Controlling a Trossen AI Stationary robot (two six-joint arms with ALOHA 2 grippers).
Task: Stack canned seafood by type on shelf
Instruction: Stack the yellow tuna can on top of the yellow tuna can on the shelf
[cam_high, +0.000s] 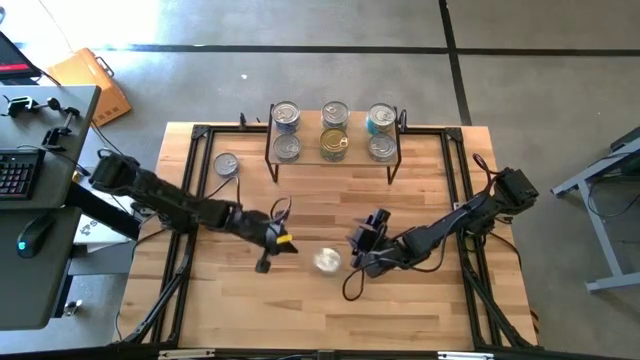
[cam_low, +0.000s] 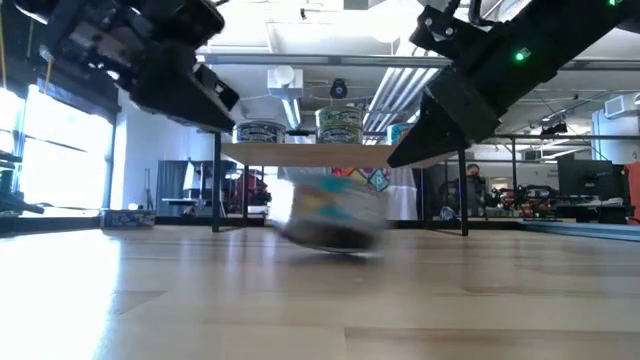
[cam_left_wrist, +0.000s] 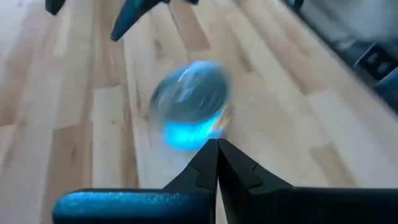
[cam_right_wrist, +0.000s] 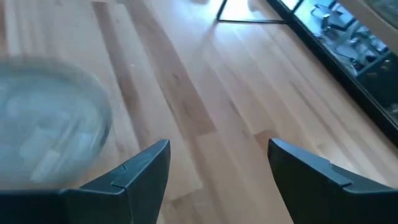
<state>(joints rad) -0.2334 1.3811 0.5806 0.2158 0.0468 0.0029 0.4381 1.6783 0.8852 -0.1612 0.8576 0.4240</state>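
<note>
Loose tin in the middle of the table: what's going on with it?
The blurred tin lies on the table between the two arms, held by neither. The left claw is shut and empty beside it; the right claw stands open on its other side. Six tins already sit at the shelf, and one more waits left of it.

The large butcher-block wooden table (cam_high: 420, 300) spreads beneath both grippers. A dark grey desk (cam_high: 40, 250) stands well off beyond the left gripper's outer side, carrying a black keyboard (cam_high: 12, 172) and a black computer mouse (cam_high: 35, 234). An orange-brown cardboard piece (cam_high: 95, 82) lies on the grey concrete floor (cam_high: 540, 90), far from either gripper.
</note>
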